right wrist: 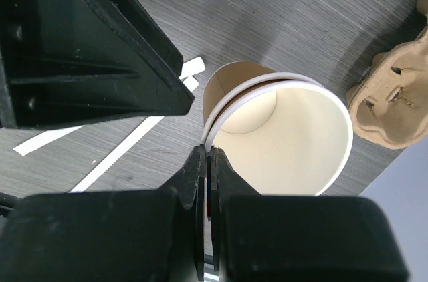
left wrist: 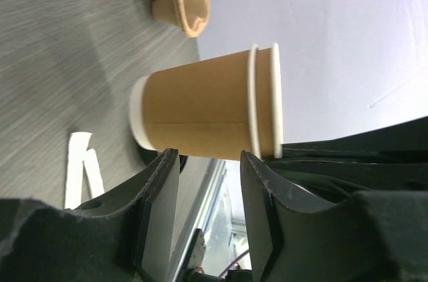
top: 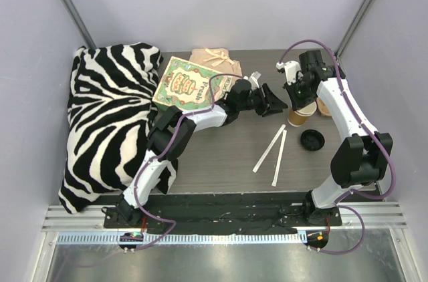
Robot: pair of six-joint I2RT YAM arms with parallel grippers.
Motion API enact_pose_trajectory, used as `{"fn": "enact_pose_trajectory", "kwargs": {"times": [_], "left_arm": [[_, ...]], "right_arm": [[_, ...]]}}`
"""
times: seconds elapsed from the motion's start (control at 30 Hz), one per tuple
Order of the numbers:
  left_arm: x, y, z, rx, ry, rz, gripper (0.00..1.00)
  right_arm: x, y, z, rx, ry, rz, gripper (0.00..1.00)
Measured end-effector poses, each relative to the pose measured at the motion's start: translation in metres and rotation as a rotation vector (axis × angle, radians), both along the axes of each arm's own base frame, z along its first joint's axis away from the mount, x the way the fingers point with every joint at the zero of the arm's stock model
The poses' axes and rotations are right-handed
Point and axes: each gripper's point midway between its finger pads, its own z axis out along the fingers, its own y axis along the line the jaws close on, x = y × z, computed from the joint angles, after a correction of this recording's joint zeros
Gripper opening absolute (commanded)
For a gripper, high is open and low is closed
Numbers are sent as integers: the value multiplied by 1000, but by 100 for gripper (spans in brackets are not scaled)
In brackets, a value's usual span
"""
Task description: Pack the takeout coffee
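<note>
The takeout coffee cup (left wrist: pixel 200 111), kraft-brown with a pale inside, is at the right rear of the worktop (top: pixel 221 158), uncovered. Two white rims show one against the other, an inner cup sitting slightly askew in an outer one. My right tool (right wrist: pixel 207 155) is clenched on the near part of that rim, fingers pressed together with the paper edge running in between them; the foot of the cup is hidden from my right wrist, so I cannot tell whether it rests on the worktop or hangs just clear.

My left tool (left wrist: pixel 208 158) is released, fingers apart with nothing between them, just beside the cup's wall and pointed at it. The black lid (top: pixel 312 139) lies loose just in front of the cup, apart from it; two white strips (top: pixel 271 148) lie side by side near the lid, toward the middle. A moulded pulp carrier (right wrist: pixel 391 101) sits just right of the cup, cut off by the frame edge at my wrist and partly behind my right arm from above.

Further left lies a green-and-cream printed bag (top: pixel 190 85); "Fresh" reads along its right edge; the lettering around what looks like a burger picture is too small to make out. Behind it is a crumpled brown paper bag (top: pixel 214 61); a zebra-striped cloth (top: pixel 110 115) fills the left side.
</note>
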Motion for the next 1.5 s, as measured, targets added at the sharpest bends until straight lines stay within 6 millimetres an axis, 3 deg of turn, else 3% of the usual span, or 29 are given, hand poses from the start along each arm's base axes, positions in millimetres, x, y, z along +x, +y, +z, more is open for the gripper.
{"fn": "enact_pose_trajectory", "kwargs": {"times": [0.17,0.7,0.77,0.9,1.1,1.37,1.5], "left_arm": [[-6,-5,9,-30,-1,-14,48],[-17,-12,10,-34,1,-37,48],[-17,-12,10,-33,1,-37,45],[-17,-12,10,-33,-3,-38,31],[-16,-14,10,-28,-8,-29,22],[-11,-17,-10,16,-4,-17,23],[-11,-17,-18,32,9,-18,35]], "right_arm": [[-2,2,-2,11,7,5,1],[-8,8,-2,44,27,18,1],[-8,8,-2,47,27,18,1],[-9,9,-1,52,30,19,1],[-6,9,5,55,16,16,1],[-3,7,8,43,0,11,1],[2,5,17,33,-23,7,1]]}}
